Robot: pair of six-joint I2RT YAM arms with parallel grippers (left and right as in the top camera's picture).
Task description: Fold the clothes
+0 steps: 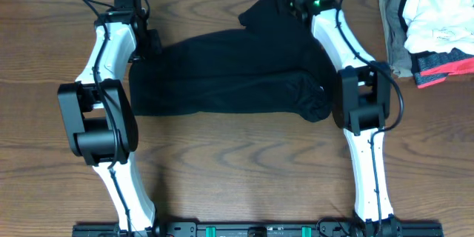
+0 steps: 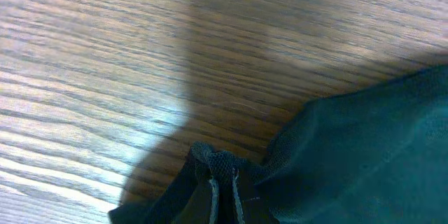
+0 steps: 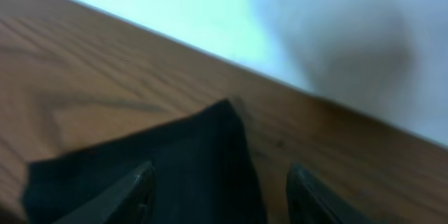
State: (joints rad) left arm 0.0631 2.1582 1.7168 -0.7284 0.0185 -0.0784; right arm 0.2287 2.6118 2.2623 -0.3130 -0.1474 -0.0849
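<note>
Looking at a black soft-fabric short-sleeved shirt [image 1: 229,74] laid across the middle of the wooden desk [image 1: 237,163], long axis running left to right, seemingly doubled over lengthwise. Over on the left: left fingers [image 2: 213,196] pressed together, pinching a bunched-up bit of the shirt's left edge right down near the desk, rest of the fabric trailing off to the right of them in the wrist view. Can't tell one layer or two in that pinch. Moving across: mostly flat cloth through the middle, lumpier and rounded toward the right end. Up at the far right corner: right fingers [image 3: 136,192] spread apart, straddling a pointed flap of the black fabric without clamping it, tip of the flap aimed at the desk's back edge. So nothing actually held on that side, just cloth lying in the gap. Way off at the right edge: a stack of white, khaki-grey and red-striped garments [image 1: 433,29], well apart from the shirt and not part of this. Key bit for the next move, probably: shirt stretched sideways between the two arms, left end gripped, far right corner loose between spread fingers. Guessing either a fresh pinch on the right or a pull along that long axis from the left. Main risk: dragging one-handed and skewing the fold.
</note>
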